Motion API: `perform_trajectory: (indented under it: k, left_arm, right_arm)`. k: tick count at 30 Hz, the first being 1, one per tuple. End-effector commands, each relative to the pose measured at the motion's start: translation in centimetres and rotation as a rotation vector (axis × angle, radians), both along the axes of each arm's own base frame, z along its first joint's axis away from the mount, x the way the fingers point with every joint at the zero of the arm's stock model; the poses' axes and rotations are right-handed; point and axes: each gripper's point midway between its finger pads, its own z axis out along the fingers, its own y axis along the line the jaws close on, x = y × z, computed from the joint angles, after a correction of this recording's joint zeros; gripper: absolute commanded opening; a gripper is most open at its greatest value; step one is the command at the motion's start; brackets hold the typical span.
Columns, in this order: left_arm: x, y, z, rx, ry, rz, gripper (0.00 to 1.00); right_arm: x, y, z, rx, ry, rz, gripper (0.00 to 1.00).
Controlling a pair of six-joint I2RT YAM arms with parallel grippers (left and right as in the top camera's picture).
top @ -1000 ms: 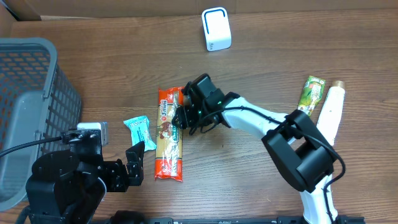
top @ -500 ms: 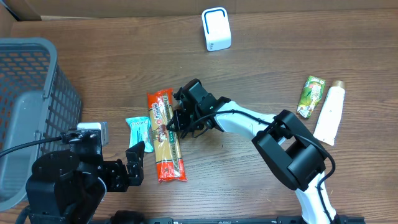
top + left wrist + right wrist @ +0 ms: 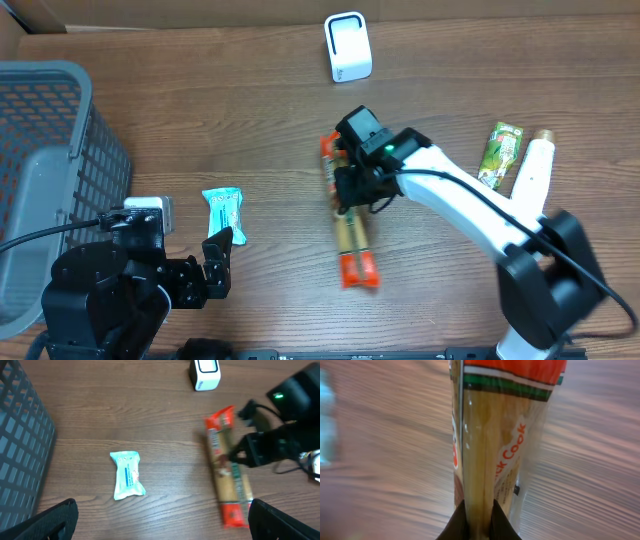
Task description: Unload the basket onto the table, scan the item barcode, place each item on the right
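Running near-to-far, slightly slanted: spaghetti pack (image 3: 352, 235)

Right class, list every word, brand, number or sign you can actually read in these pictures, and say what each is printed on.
"Cook", with "ck" just before it: red letters on the spaghetti packet, right wrist view.
Other print on that packet: too small or blurred to read.
Print on the teal packet: blurred, unreadable.
Print on the green sachet: too small to read.
On the white scanner and the white tube: no legible text.
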Motion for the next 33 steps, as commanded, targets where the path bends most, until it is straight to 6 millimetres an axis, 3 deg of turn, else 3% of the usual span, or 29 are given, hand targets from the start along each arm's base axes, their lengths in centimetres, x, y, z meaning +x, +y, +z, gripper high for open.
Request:
perform_trajectory:
  k: [1, 5, 10, 13, 17, 21, 22, 25, 26, 29, 33]
  left_arm:
    - [0.0, 0.2, 0.2, 0.017, -0.011, -0.003, 1.00]
    - [0.0, 0.2, 0.2, 0.017, -0.011, -0.003, 1.00]
    - [0.0, 0.2, 0.2, 0.017, -0.011, -0.003, 1.00]
    - [0.0, 0.2, 0.2, 0.017, -0.011, -0.003, 1.00]
    - [0.0, 0.2, 0.2, 0.017, -0.011, -0.003, 1.00]
    - [0.0, 0.2, 0.2, 0.017, -0.011, -0.003, 0.99]
    - [0.0, 0.2, 0.2, 0.017, -0.011, -0.003, 1.00]
    - [0.0, 0.2, 0.2, 0.017, -0.011, -0.003, 1.00]
    - [0.0, 0.2, 0.2, 0.017, -0.011, -0.003, 1.00]
    - [0.0, 0.2, 0.2, 0.017, -0.011, -0.003, 1.00]
    - [0.0, 0.2, 0.2, 0.017, -0.011, -0.003, 1.00]
  right_arm:
    - [2.5, -5.8, 1.7, -0.350, -0.226, -0.032, 0.04]
    - [2.9, -8.6, 0.6, -0.554, -0.249, -0.034, 0.04]
    - [2.4, -8.2, -2.4, -0.591, -0.182, 0.002, 0.04]
    - [1.3, -6.6, -3.5, -0.539, -0.131, 0.039, 0.04]
    - [-0.5, -3.5, -3.6, -0.476, -0.113, 0.110, 0.04]
    - [-3.8, 1.5, -3.9, -0.353, -0.080, 0.224, 0.06]
    - [-4.9, 2.7, -4.0, -0.321, -0.064, 0.262, 0.14]
    - [-6.7, 4.0, -4.0, -0.306, -0.046, 0.353, 0.56]
    - [-7.0, 4.1, -4.0, -0.306, -0.041, 0.366, 0.61]
    - [-7.8, 4.5, -3.2, -0.291, -0.006, 0.380, 0.62]
    - [-6.5, 3.9, -0.8, -0.266, 0.020, 0.340, 0.61]
